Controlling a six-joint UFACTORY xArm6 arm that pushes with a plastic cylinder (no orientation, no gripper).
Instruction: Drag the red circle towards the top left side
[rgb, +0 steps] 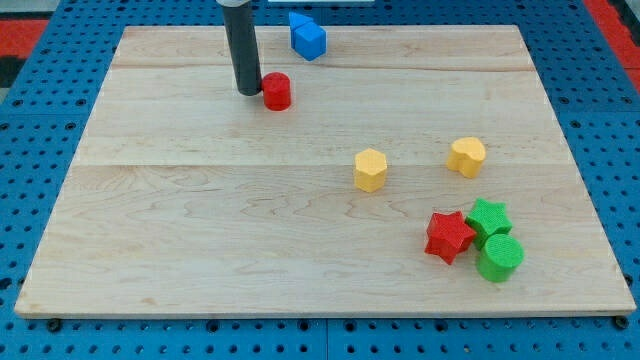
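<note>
The red circle (277, 91) is a short red cylinder on the wooden board (200, 220), in the upper left-centre part of the view. My tip (248, 92) is the lower end of a dark rod that comes down from the view's top. It rests on the board just left of the red circle, touching it or nearly so.
A blue block (307, 37) lies near the board's top edge, right of the rod. A yellow hexagon (370, 169) and a yellow heart (467, 156) sit right of centre. A red star (448, 236), a green star (489, 218) and a green cylinder (499, 258) cluster at the lower right.
</note>
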